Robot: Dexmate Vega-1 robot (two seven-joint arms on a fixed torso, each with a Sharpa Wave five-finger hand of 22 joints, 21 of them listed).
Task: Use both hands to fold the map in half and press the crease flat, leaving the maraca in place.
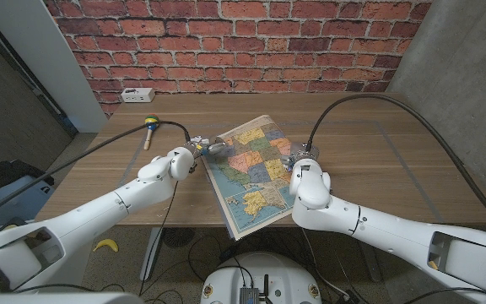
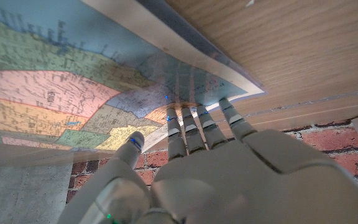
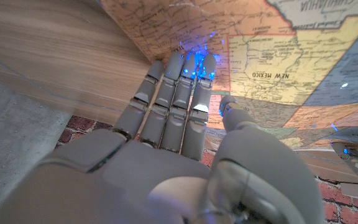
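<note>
The colourful map (image 1: pixel 251 173) lies at an angle on the wooden table (image 1: pixel 369 143), and its edge (image 2: pixel 185 46) shows stacked layers. My left hand (image 1: pixel 191 154) reaches onto the map's far left part, its straight fingers (image 2: pixel 194 121) touching the paper (image 2: pixel 61 81) close to that edge. My right hand (image 1: pixel 304 165) is at the map's right side, fingers (image 3: pixel 179 81) stretched out together on the paper (image 3: pixel 278 56). Neither hand grips anything. The maraca (image 1: pixel 148 128), with a yellow-green head and a wooden handle, lies on the table left of the map, apart from it.
A white socket box (image 1: pixel 137 94) sits by the brick wall at the table's back left. Black cables arch over both arms. A yellow object (image 1: pixel 104 246) lies on the floor below the table's front edge. Bare wood (image 3: pixel 48 56) runs right of the map.
</note>
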